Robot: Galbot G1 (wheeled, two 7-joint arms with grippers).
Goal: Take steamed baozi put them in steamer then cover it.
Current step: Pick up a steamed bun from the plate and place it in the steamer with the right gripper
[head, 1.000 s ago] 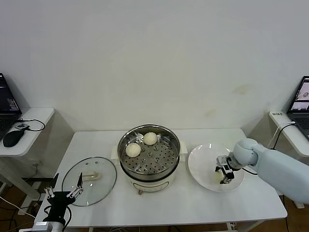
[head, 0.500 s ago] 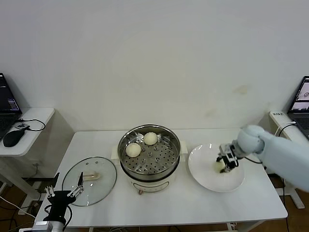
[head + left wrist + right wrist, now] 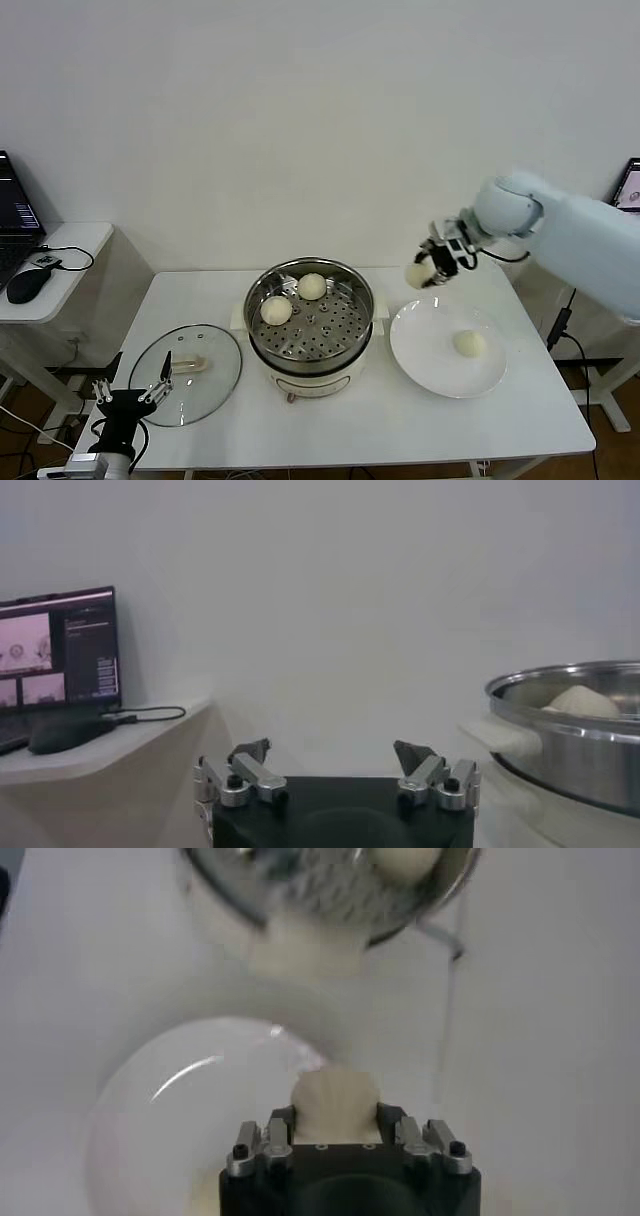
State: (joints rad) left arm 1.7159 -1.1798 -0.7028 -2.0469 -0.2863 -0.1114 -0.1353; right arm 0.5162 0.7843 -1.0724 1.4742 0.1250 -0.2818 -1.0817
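My right gripper (image 3: 432, 266) is shut on a baozi (image 3: 416, 276) and holds it in the air above the far left edge of the white plate (image 3: 425, 350), to the right of the steamer (image 3: 310, 315). In the right wrist view the baozi (image 3: 334, 1104) sits between the jaws, over the plate (image 3: 160, 1118). Two baozi (image 3: 276, 310) (image 3: 312, 286) lie on the steamer's perforated tray. One more baozi (image 3: 469, 343) lies on the plate. The glass cover (image 3: 185, 373) lies flat on the table left of the steamer. My left gripper (image 3: 128, 398) is open and parked at the front left table edge.
A side shelf (image 3: 70, 250) on the left holds a mouse (image 3: 24, 285) and a laptop. Another laptop (image 3: 630, 190) stands at the far right. In the left wrist view the steamer rim (image 3: 570, 695) shows with a baozi (image 3: 575, 700) inside.
My right gripper has lifted a baozi off the plate and carried it up and left toward the steamer. One baozi stays on the plate. The left arm has not moved.
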